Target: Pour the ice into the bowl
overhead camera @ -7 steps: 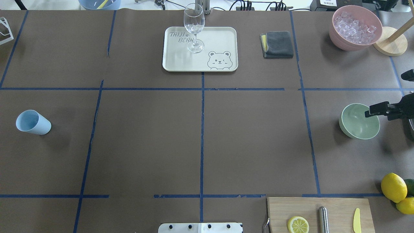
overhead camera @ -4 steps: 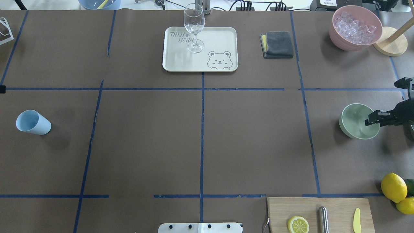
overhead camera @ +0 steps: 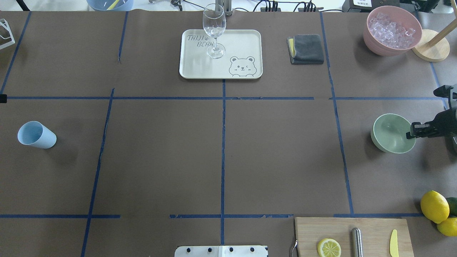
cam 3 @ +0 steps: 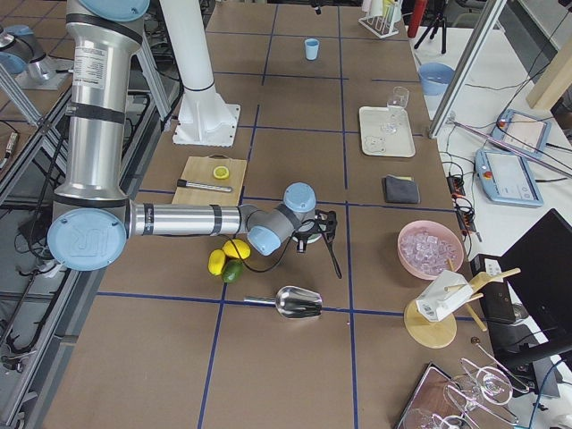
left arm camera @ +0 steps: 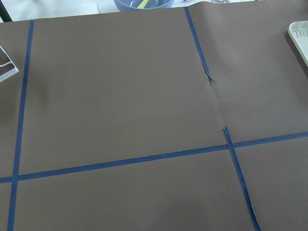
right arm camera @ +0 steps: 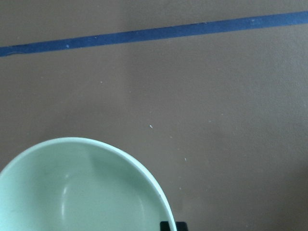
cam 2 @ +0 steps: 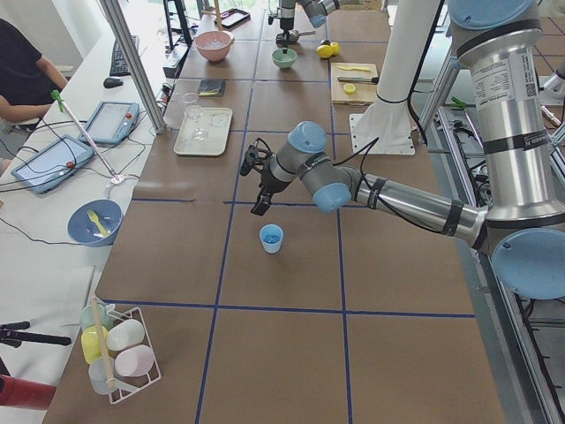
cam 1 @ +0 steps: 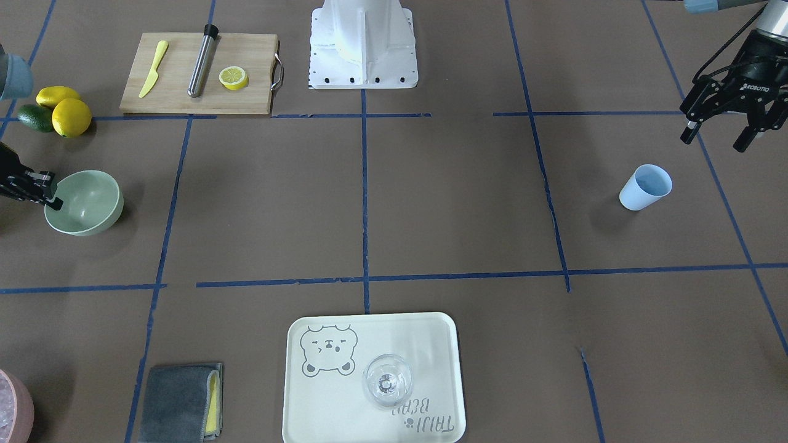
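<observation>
The pale mint-green bowl [overhead camera: 389, 134] stands at the table's right side and looks empty; it also shows in the front view [cam 1: 86, 203] and the right wrist view [right arm camera: 72, 192]. My right gripper [overhead camera: 410, 135] is at the bowl's right rim and appears shut on it, with its fingertips [right arm camera: 168, 225] together at the rim. My left gripper [cam 1: 714, 138] hangs open and empty above the table, apart from the light blue cup [cam 1: 645, 186]. The cup stands upright at the table's left side [overhead camera: 35, 134]. Clear ice cubes show in the top and right views.
A pink container [overhead camera: 392, 30] of whitish ice and a wooden stand [overhead camera: 432, 48] are at the back right. A tray [overhead camera: 246, 43] with a wine glass [overhead camera: 214, 28] and a grey cloth [overhead camera: 307, 49] are at the back. A cutting board [overhead camera: 371, 232] and lemons [overhead camera: 433, 206] are at the near right.
My right gripper has come down and back from over the bowl to its right rim. The bowl has shifted slightly to the left. The cup has not moved.
</observation>
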### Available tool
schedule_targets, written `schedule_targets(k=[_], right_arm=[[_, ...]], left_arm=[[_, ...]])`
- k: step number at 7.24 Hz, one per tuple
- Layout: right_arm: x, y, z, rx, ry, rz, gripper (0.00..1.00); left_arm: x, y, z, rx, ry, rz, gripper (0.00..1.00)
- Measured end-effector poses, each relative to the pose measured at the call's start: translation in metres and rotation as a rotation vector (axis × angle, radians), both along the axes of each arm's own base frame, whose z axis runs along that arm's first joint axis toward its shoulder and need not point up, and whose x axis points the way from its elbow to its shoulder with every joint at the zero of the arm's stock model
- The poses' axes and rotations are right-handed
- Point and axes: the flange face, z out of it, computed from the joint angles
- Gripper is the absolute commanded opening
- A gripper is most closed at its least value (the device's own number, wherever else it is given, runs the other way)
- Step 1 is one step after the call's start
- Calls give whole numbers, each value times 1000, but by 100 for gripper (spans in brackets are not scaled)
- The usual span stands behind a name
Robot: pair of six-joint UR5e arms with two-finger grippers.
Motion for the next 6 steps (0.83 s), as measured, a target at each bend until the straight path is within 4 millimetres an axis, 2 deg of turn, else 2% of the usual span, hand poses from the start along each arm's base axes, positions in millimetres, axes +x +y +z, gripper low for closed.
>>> schedule_targets(k=[2,3,5,6], right_arm=[[-10,-9,-44,-10,-76,-1,0],[-20,-24,-75,-43,-125,24,0],[-53,-54,-151,-120,-215,74,0],[-72,-59,-189,-155,-247,81,0]], left_arm=[[9,23,16,15,10,-22,100],[22,34,21,12,26,-42,100],[47,62,32,11,76,-99,100],[62,75,40,13,85,-135,100]])
